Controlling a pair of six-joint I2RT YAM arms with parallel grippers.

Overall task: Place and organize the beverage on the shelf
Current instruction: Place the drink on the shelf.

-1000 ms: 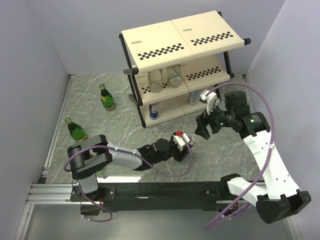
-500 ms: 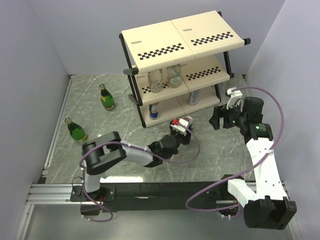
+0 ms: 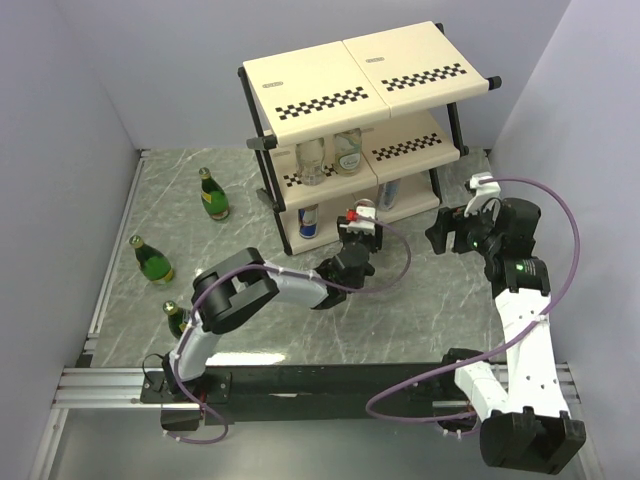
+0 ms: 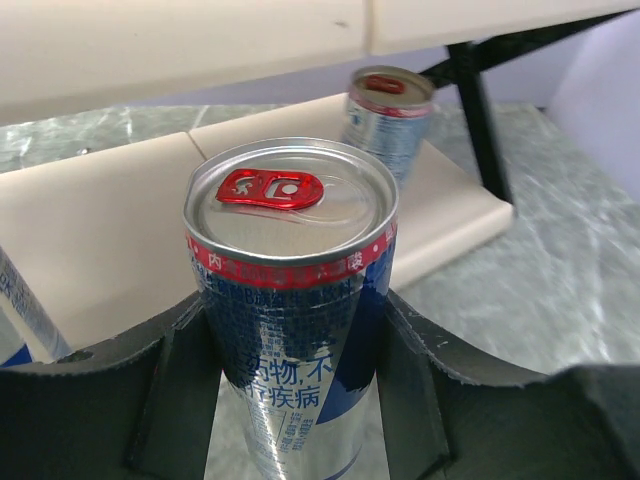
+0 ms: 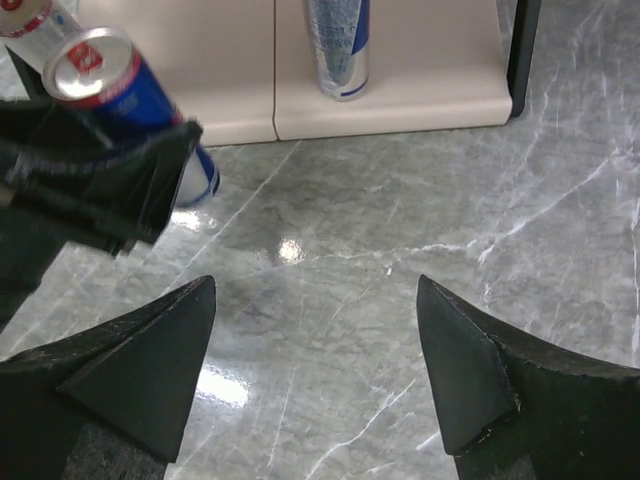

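Note:
My left gripper [image 3: 358, 232] [image 4: 290, 385] is shut on a slim silver-and-blue can [image 4: 290, 300] [image 5: 112, 88], held upright just in front of the shelf's [image 3: 370, 70] bottom tier [image 4: 100, 240]. Two more cans [image 3: 309, 220] [image 3: 388, 195] stand on that tier, one of them close behind the held can [image 4: 388, 110]. The middle tier carries two clear bottles [image 3: 311, 160] [image 3: 347, 150]. Three green bottles [image 3: 211, 194] [image 3: 152, 260] [image 3: 177, 318] stand on the floor at the left. Right of the shelf, my right gripper [image 3: 440, 232] [image 5: 315, 340] hangs open over bare marble.
The black shelf post [image 5: 520, 45] stands at the bottom tier's right corner, near my right gripper. Grey walls close in the marble floor [image 3: 430, 300] on three sides. A purple cable [image 3: 400, 262] loops out to the right of the left wrist.
The left arm has carried the can from mid-floor up to the front of the bottom tier. The right arm has drawn back to the right, away from the shelf.

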